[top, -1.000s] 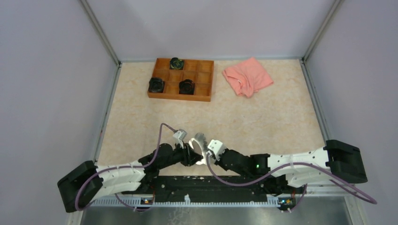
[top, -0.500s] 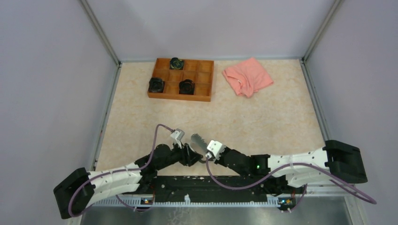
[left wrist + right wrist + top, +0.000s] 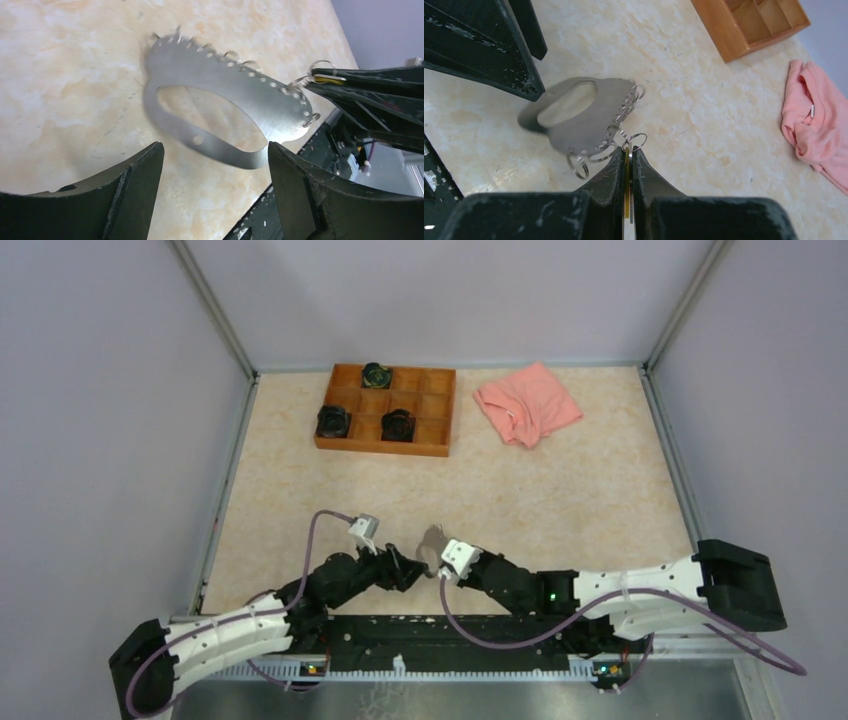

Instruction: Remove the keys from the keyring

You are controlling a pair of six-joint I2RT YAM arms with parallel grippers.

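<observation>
The keyring [image 3: 584, 120], a flat silvery oval plate with holes and small split rings along its rim, hangs low over the table between the two grippers; it also shows in the top view [image 3: 432, 539] and the left wrist view [image 3: 220, 85]. My right gripper [image 3: 628, 150] is shut on the keys [image 3: 626, 175], a yellow-headed one and a silvery one edge-on between its fingers, still linked to the keyring by a small ring. My left gripper [image 3: 215, 147] is open and empty, its fingers [image 3: 135, 185] just short of the keyring's near band. In the top view the left gripper [image 3: 408, 565] faces the right gripper [image 3: 432, 565].
A wooden compartment tray [image 3: 380, 447] holding three black knobby objects [image 3: 333, 421] stands at the back. A pink cloth [image 3: 527, 403] lies back right. The arms' black base rail [image 3: 440, 630] runs along the near edge, close behind both grippers.
My left gripper has let go of the keyring but is still close beside it. The keyring now swings from the keys held by my right gripper, which has stayed nearly in place.
</observation>
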